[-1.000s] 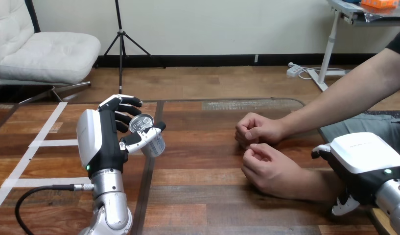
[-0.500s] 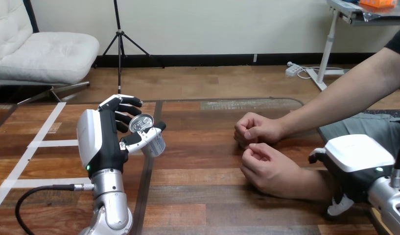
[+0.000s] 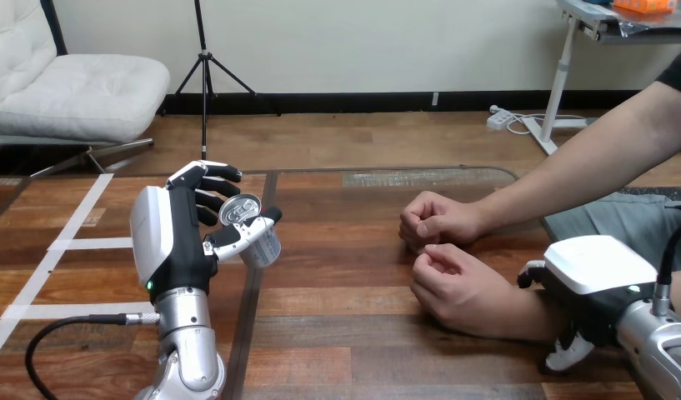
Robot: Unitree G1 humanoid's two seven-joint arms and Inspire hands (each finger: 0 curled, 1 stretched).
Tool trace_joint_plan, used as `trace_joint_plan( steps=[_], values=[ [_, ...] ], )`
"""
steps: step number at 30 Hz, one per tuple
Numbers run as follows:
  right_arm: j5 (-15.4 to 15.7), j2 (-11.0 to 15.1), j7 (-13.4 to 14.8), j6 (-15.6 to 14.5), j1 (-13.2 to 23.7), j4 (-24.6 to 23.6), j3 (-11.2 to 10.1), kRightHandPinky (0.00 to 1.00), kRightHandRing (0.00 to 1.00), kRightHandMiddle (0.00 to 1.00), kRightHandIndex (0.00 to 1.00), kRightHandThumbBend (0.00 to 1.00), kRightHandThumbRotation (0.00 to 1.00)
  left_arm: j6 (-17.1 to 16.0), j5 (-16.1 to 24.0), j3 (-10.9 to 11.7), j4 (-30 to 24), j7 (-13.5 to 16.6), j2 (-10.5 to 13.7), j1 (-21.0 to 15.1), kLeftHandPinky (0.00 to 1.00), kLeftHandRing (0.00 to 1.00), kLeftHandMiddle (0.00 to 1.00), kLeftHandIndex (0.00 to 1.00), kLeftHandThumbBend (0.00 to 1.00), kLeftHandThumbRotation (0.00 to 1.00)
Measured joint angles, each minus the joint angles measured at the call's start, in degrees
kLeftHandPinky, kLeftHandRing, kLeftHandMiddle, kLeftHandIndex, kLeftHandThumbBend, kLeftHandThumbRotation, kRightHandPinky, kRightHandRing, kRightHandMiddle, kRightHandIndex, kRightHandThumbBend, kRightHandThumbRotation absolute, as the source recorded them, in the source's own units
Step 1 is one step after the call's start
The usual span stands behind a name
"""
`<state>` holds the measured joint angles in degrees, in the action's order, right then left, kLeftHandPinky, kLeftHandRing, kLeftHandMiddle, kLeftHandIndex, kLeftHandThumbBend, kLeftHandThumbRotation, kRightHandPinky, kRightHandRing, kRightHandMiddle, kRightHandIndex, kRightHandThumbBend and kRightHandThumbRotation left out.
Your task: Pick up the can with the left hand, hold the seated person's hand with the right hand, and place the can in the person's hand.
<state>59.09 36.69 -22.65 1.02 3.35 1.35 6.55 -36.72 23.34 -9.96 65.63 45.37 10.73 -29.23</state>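
Bright, even indoor light over the wooden table [image 3: 345,275], soft faint shadows on the table under the person's hands [image 3: 455,287], pale sheen on the table's far edge, small glint on the lid of the can [image 3: 259,239] above the table's left half.

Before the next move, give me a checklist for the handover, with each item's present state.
1. Can gripped by the left hand: ok, curled round it.
2. Can off the table: ok, raised.
3. Person's nearer hand open to receive: not ok, loosely fisted on the table.
4. Person's farther hand open: not ok, also fisted.
5. Right hand holding the person's hand: no; it sits by the nearer forearm.
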Motion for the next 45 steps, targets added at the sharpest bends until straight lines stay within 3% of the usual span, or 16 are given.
trace_joint_plan(
  steps=[16, 45],
  values=[
    [-1.7, 0.0, -1.1, -1.8, 2.5, 2.4, 1.1, 0.76, 0.81, 0.82, 0.79, 0.85, 0.10, 0.0, 0.0, 0.2, 0.0, 0.0, 0.0, 0.0, 0.39, 0.43, 0.51, 0.54, 0.70, 0.00],
    [-4.3, -0.2, 0.7, -4.2, 3.7, 4.2, 2.9, 0.70, 0.78, 0.80, 0.77, 0.81, 0.02, -0.4, 0.0, 0.4, -0.4, 0.0, 0.0, 0.0, 0.39, 0.44, 0.51, 0.54, 0.69, 0.00]
  ],
)
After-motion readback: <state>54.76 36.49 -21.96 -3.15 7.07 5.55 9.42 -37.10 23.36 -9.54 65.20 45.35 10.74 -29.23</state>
